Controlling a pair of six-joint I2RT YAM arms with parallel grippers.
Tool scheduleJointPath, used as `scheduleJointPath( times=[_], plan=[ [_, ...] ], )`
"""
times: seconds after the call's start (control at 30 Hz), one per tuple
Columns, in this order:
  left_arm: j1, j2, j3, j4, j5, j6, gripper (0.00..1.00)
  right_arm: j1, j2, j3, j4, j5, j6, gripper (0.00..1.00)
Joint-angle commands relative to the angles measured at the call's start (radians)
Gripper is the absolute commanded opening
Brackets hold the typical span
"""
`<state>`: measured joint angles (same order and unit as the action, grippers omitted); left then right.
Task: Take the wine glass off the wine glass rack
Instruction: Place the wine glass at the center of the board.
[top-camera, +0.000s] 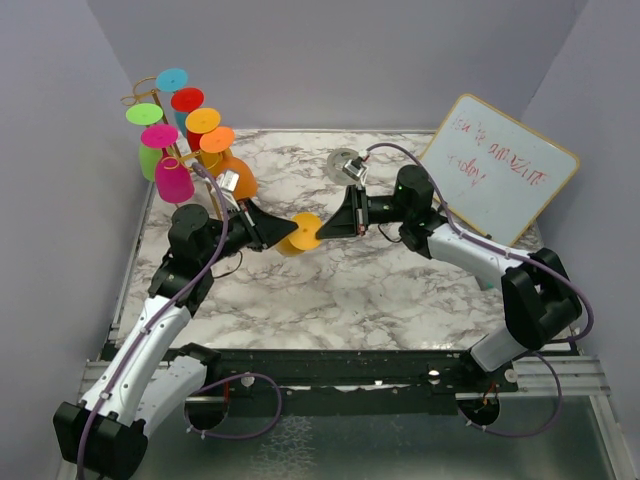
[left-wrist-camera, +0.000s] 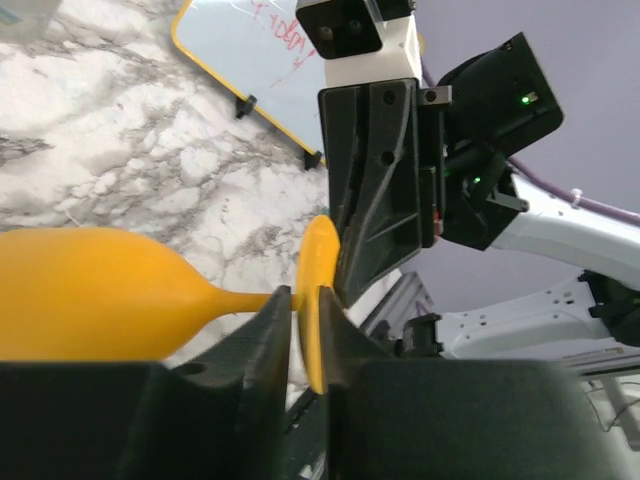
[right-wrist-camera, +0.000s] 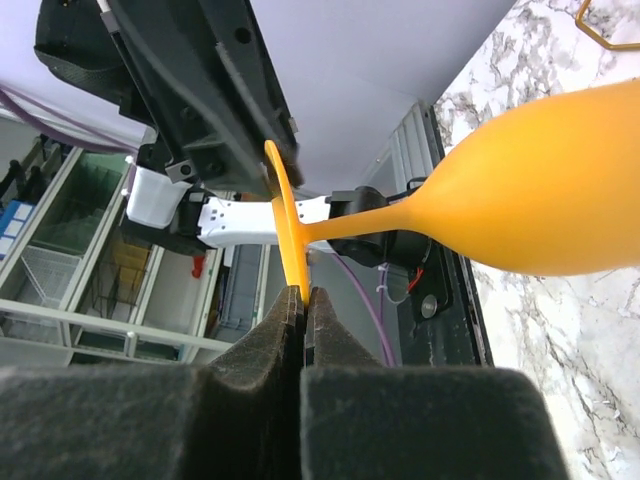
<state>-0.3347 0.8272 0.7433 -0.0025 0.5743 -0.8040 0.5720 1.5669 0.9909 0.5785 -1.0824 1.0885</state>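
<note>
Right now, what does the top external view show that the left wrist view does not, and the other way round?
Only the top view: the wine glass rack at the far left, coloured glasses hanging on it, and both whole arms. Only the left wrist view: close up, the left gripper pinching the foot of the yellow wine glass beside its stem. Both: that glass between left gripper and right gripper, the whiteboard, the marble table.

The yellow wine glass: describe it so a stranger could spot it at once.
Over the marble table, look to the middle, right of the gold rack of coloured glasses. There the yellow wine glass is held upside down, its foot pinched by the left gripper and the right gripper. It alone is off the rack.
</note>
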Motion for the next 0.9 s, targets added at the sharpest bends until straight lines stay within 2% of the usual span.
scheduleJointPath(
  times=[0.0, 0.07, 0.13, 0.2, 0.33, 0.43, 0.53, 0.7, 0.87],
  plan=[
    [-0.007, -0.015, -0.013, 0.029, 0.041, 0.007, 0.34, 0.009, 0.017, 0.011, -0.013, 0.005, -0.021, 0.00],
    [-0.007, -0.016, -0.005, -0.005, 0.051, 0.032, 0.47, 0.009, 0.018, 0.013, -0.023, 0.012, -0.030, 0.00],
    [-0.007, -0.016, 0.017, -0.084, 0.058, 0.080, 0.52, 0.009, 0.015, 0.016, -0.032, 0.014, -0.043, 0.00],
    [-0.007, -0.014, 0.043, -0.156, 0.075, 0.125, 0.53, 0.009, 0.011, 0.023, -0.051, 0.017, -0.062, 0.00],
    [-0.007, 0.000, 0.061, -0.175, 0.152, 0.150, 0.52, 0.009, -0.003, 0.033, -0.086, 0.023, -0.107, 0.01],
    [-0.007, 0.013, 0.069, -0.174, 0.149, 0.152, 0.47, 0.009, -0.005, 0.057, -0.122, 0.008, -0.151, 0.01],
    [-0.007, 0.024, 0.081, -0.172, 0.141, 0.147, 0.36, 0.009, -0.011, 0.065, -0.160, 0.010, -0.180, 0.01],
    [-0.007, 0.044, 0.078, -0.172, 0.164, 0.152, 0.24, 0.009, -0.015, 0.059, -0.132, 0.015, -0.172, 0.00],
    [-0.007, 0.040, 0.077, -0.172, 0.159, 0.165, 0.07, 0.010, -0.022, 0.050, -0.112, 0.005, -0.169, 0.00]
  ],
)
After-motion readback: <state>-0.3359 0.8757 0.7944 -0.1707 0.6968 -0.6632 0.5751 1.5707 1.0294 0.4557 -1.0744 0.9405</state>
